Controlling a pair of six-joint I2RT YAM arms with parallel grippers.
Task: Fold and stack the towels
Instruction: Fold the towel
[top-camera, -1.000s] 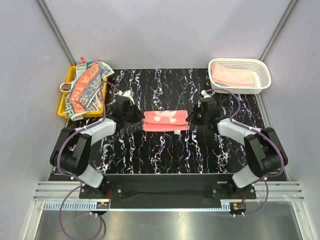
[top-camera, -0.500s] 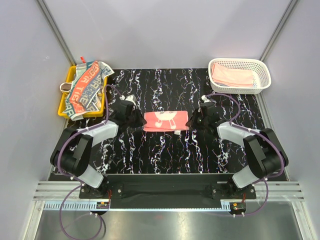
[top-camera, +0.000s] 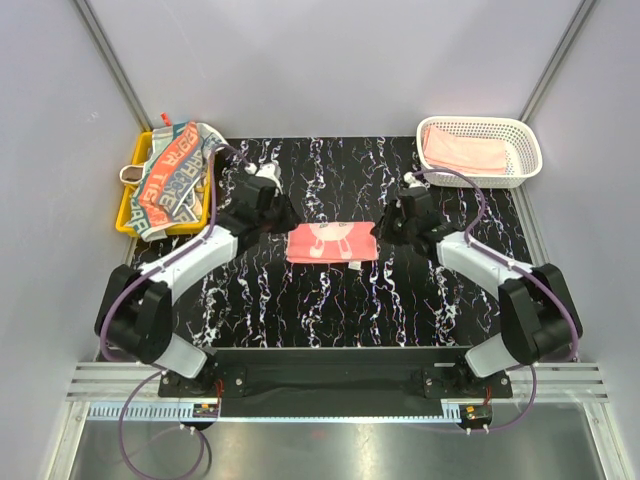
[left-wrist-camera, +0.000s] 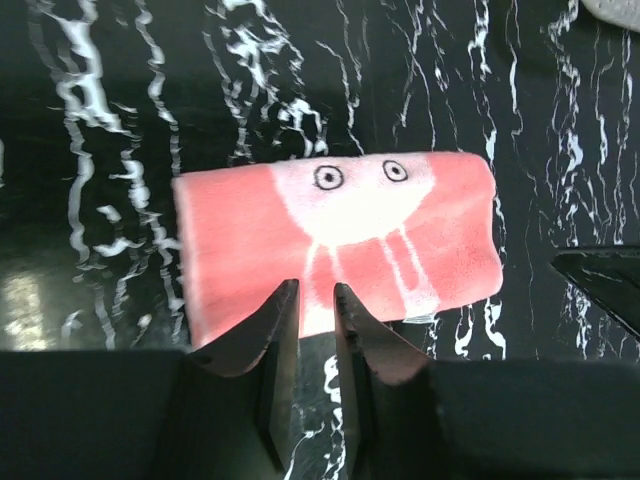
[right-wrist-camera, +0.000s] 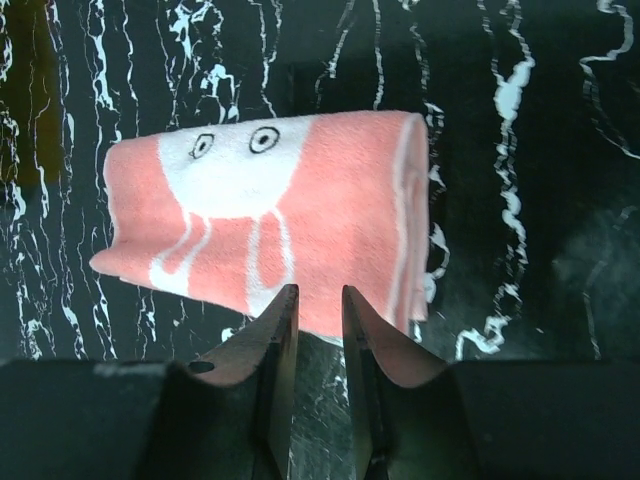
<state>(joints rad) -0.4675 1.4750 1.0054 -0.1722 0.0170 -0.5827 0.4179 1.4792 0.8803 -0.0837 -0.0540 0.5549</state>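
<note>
Item: folded pink towel (top-camera: 331, 243), ctr of tabletop (top-camera: 330, 320), long axis left-right, betw. left pincer (left-wrist-camera: 315, 290) & right pincer (right-wrist-camera: 320, 292), equally near; both pincers narrowly parted, holding nothing.

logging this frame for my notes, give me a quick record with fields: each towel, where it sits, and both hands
centre: pink towel, folded, flat on the table, white figure facing up
left hand: slightly open, empty, by the pink towel's left end
right hand: slightly open, empty, by its right end
tray: letter towel, crumpled, not folded
basket: plain towel inside
</note>
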